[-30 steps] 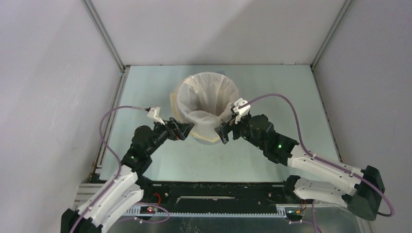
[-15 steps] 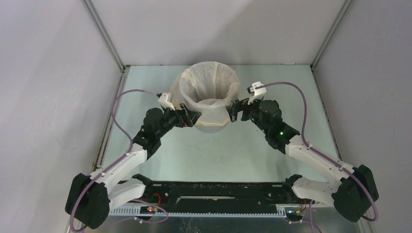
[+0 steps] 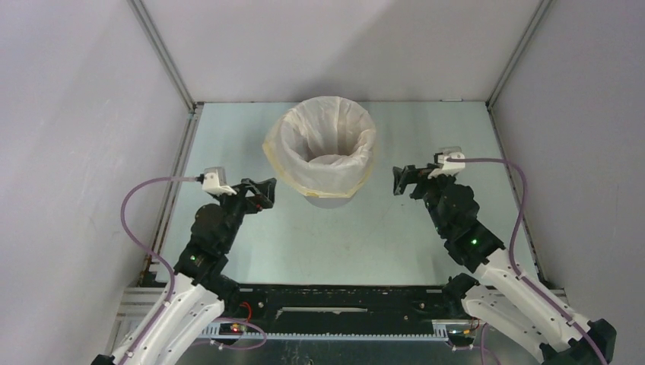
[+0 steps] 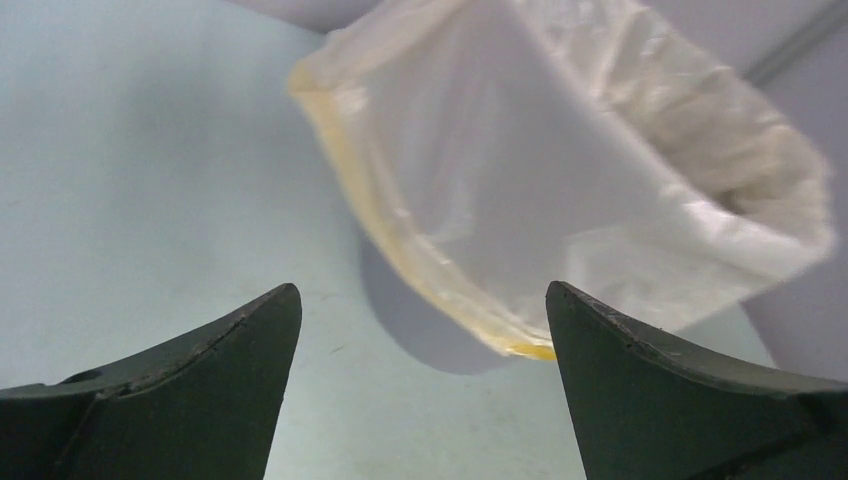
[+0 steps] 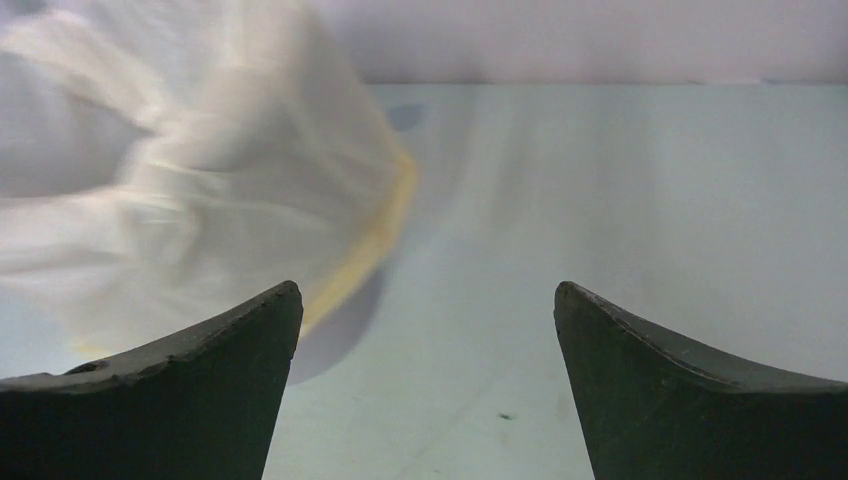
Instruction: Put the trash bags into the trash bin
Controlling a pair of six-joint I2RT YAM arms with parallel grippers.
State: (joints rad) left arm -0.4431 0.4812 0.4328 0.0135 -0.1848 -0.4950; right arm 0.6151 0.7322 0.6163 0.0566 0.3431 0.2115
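Overhead view: I had the bag [image 3: 328, 141] seated in the bin [image 3: 328, 200], upper centre of frame. The bag's mouth was open and its rim was folded out and down over the bin's edge all round. The yellow band hung as a skirt low on the outside, so only a thin strip of grey bin wall showed under it on the near side. The bin stood upright on the worktop [image 3: 365, 236].

The left pincer [image 3: 266, 192] was spread with nothing in it. It sat left of the bin at about the height of the skirt, pointing at it, near but not touching. The right pincer [image 3: 401, 180] was also spread and empty, right of the bin and clear of the bag.

Left wrist view: the left pincer [image 4: 420, 300] had fingers wide at the two lower corners with bare worktop between them. The bag [image 4: 520, 180] filled the upper right, with the yellow edge running diagonally down to centre frame. I couldn't tell if the grey patch under that edge was bin wall or shadow.

Right wrist view: the right pincer [image 5: 425, 300] had its fingers apart and nothing gripped. The bag [image 5: 200, 200] was a blur across the left half, with its yellow edge at mid-frame. The right half was plain worktop.
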